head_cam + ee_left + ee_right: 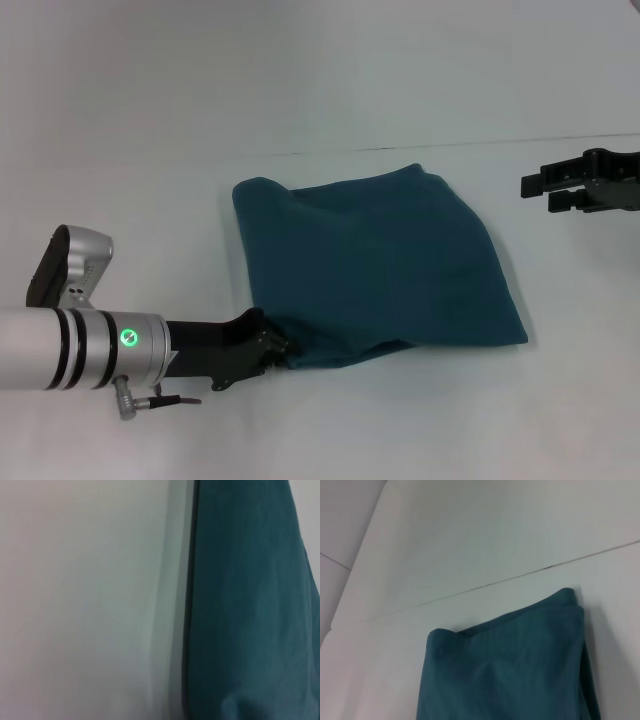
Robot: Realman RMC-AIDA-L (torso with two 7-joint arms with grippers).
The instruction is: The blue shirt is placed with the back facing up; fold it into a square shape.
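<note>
Shirt position: the blue shirt, a dark teal-blue cloth garment, lies folded on the white table, roughly in the middle of the head view, plain side up with no lettering showing.

Left gripper: the left gripper is low at the near-left corner of the shirt, its black fingers touching the corner; whether they are clamped on the cloth or merely against it cannot be told.

Right gripper: the right gripper hovers well apart from the shirt, off its far-right side; its dark fingers stand parted, with nothing between them.

Shape: the shirt forms a rough four-sided pad, wider toward the near-right corner; the far-left corner is rounded and the near edge curves slightly.

Texture: soft matte fabric with shallow wrinkles; in the right wrist view the far edge shows stacked layers, one fold lying over another.

Left wrist view: a straight shirt edge lies against the table, casting a soft shadow on it.

Table: smooth, pale and matte, with a thin dark seam running across it beyond the shirt.
</note>
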